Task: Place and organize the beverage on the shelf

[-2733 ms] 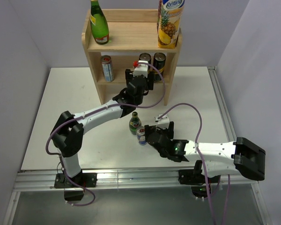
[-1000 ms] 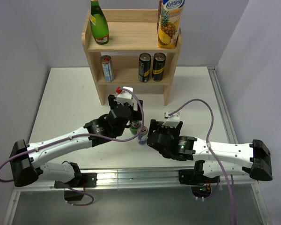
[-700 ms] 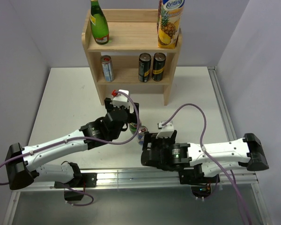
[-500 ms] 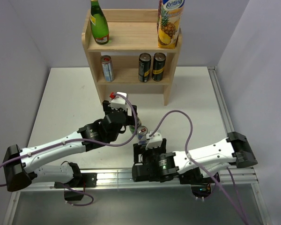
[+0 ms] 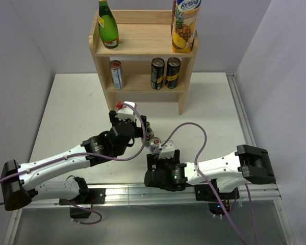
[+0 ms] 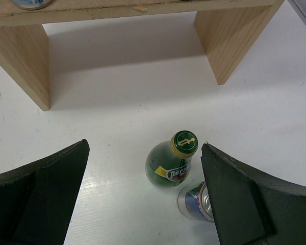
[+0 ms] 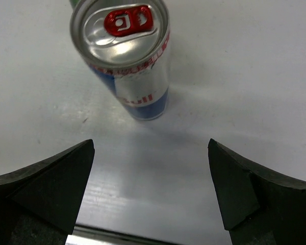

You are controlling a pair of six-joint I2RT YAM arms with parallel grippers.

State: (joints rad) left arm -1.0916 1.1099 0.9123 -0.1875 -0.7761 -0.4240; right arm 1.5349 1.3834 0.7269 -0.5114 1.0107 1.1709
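Observation:
The light-wood shelf (image 5: 143, 47) stands at the back. Its top holds a tall green bottle (image 5: 108, 25) and a pineapple juice carton (image 5: 185, 25). Its lower tier holds a silver-blue can (image 5: 117, 74) and two dark cans (image 5: 165, 73). On the table stand a small green Perrier bottle (image 5: 148, 131) (image 6: 173, 163) and a Red Bull can (image 5: 155, 146) (image 7: 130, 61) side by side. My left gripper (image 5: 134, 124) (image 6: 144, 153) is open above and just short of the bottle. My right gripper (image 5: 160, 162) (image 7: 150, 145) is open, on the near side of the can.
The shelf's two legs (image 6: 23, 61) (image 6: 229, 41) stand beyond the Perrier bottle in the left wrist view. The table's metal front rail (image 5: 143, 194) lies just below the right gripper. Grey walls enclose the table on three sides.
The left arm came back from the shelf's lower tier to above the green bottle. The right arm swung toward the front edge, its gripper drawing back to the near side of the can.

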